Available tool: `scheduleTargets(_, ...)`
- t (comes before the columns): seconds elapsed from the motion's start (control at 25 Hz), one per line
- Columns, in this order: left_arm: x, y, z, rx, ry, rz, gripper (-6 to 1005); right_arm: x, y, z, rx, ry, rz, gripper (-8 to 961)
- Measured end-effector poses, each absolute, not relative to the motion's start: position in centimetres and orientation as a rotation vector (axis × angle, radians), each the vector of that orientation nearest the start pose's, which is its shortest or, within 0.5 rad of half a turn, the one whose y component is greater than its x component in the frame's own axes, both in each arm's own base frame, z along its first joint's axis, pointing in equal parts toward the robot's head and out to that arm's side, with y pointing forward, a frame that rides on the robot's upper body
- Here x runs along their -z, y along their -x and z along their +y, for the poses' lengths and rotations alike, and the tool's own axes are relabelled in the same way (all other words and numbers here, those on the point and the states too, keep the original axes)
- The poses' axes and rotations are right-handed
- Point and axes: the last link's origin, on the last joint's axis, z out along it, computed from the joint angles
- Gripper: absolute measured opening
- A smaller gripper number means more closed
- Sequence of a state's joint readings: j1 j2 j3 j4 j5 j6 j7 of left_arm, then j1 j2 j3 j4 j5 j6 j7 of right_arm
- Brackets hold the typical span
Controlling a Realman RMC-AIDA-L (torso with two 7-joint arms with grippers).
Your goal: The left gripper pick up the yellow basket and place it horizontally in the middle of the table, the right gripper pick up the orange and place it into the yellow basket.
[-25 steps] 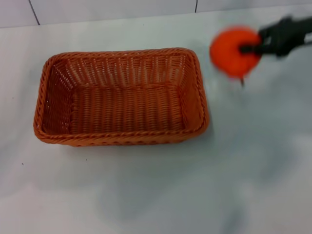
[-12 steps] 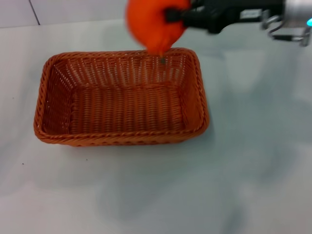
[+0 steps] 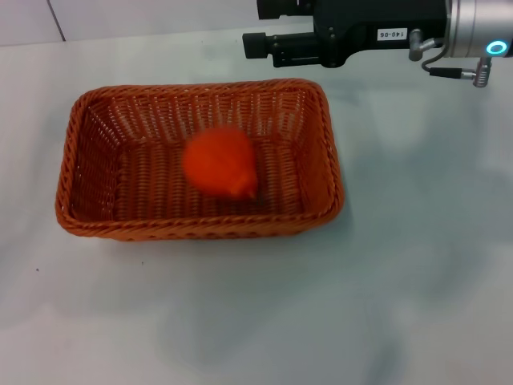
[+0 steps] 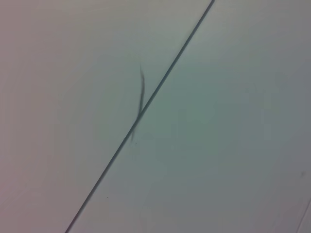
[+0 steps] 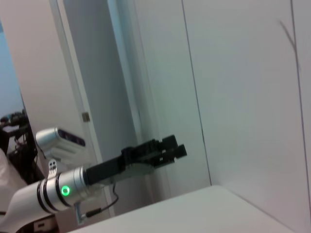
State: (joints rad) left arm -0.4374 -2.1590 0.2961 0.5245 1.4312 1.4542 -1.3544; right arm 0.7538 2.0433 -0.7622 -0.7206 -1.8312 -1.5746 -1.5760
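The yellow basket (image 3: pixel 200 228) lies lengthwise across the middle of the white table (image 3: pixel 417 265). The orange (image 3: pixel 219 163) is inside the basket, near its middle, blurred by motion and free of any gripper. My right gripper (image 3: pixel 255 26) is open and empty, held above the table just beyond the basket's far rim, with its silver-grey arm reaching in from the right. My left gripper (image 5: pixel 170 148) shows only far off in the right wrist view, raised in the air away from the basket. The left wrist view shows only a plain panel with a dark seam.
White table surface lies in front of and to the right of the basket. A pale wall panel (image 3: pixel 160 16) runs behind the table's far edge.
The right gripper carried the orange leftward over the basket's far rim and opened. The orange has dropped into the basket. The basket has not moved.
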Motion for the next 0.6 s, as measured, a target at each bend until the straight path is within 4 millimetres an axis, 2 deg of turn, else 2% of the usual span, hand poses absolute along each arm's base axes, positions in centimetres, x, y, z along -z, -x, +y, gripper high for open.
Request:
scheduleTargets(0.24,-6.5,30.2,33.2,1.381,1.684,-0.868,706,-3.7,-16.7,38.8,0.326,0.359,-2.377,832)
scheduleTargets(0.44,-6.2,30.2,33.2,1.386,1.681,-0.874,705,-5.0,-19.2,38.3,0.590,0.298,-2.132,952)
scheduleTargets(0.6,-6.1,30.1,33.0,1.401,1.673,-0.856,705,-5.8,-22.5,38.1,0.841,0.360,-1.890,950)
